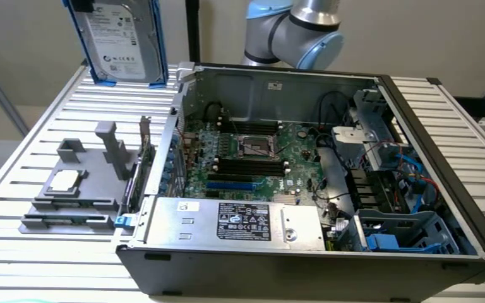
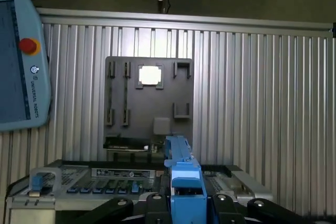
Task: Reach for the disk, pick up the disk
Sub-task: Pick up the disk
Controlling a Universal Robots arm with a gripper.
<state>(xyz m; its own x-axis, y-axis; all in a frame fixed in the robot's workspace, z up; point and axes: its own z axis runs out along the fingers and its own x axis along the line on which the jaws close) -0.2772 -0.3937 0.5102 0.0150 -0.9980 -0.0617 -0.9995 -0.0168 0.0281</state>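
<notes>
The disk (image 1: 120,39) hangs on edge above the far corner of the ribbed metal desk (image 1: 32,158), toward the exterior view's left, clear of the open computer case (image 1: 310,183) just beside it. In the wrist view its bright blue carrier frame (image 2: 185,187) runs up between the black fingers (image 2: 155,205) of the end effector (image 2: 186,208), which stand tight against either side — clamped on the disk, as far as I can judge, and already lifted off its resting place.

It looks like a stiff, dense slab: metal body, printed white label, nothing that will flex. Heavy for its size, I'd guess, and not something to drop or knock. The plastic frame along the long edges seems the sensible place to hold it — less slippery than the bare metal faces, and away from the label.

Down on the desk sits a grey fixture plate (image 1: 78,183) with a small square chip (image 2: 150,75) in it.
</notes>
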